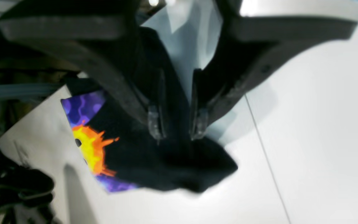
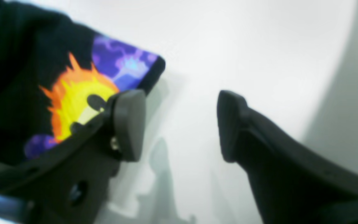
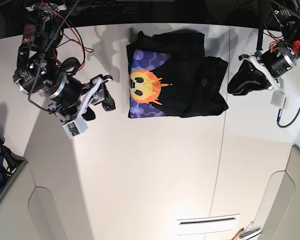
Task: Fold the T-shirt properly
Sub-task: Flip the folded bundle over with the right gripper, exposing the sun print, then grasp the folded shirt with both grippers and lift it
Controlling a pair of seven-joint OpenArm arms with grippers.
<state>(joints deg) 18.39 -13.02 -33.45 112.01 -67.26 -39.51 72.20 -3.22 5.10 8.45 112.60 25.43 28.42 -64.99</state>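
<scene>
The black T-shirt (image 3: 190, 75) lies partly folded at the far middle of the white table, with its sun print (image 3: 145, 85) facing up on its left part. My left gripper (image 3: 240, 77) is at the shirt's right edge. In the left wrist view the left gripper (image 1: 178, 126) stands narrowly apart over bunched black cloth (image 1: 179, 168), and nothing is clearly pinched. My right gripper (image 3: 106, 94) is left of the shirt. In the right wrist view the right gripper (image 2: 179, 124) is open and empty beside the print (image 2: 73, 99).
A thin seam (image 3: 221, 130) runs front to back across the table (image 3: 155, 170), right of centre. The table's left edge (image 3: 27, 165) and right edge (image 3: 290, 155) slope inward. Cables (image 3: 290, 115) hang by the left-wrist arm. A slot (image 3: 207, 222) sits near the front.
</scene>
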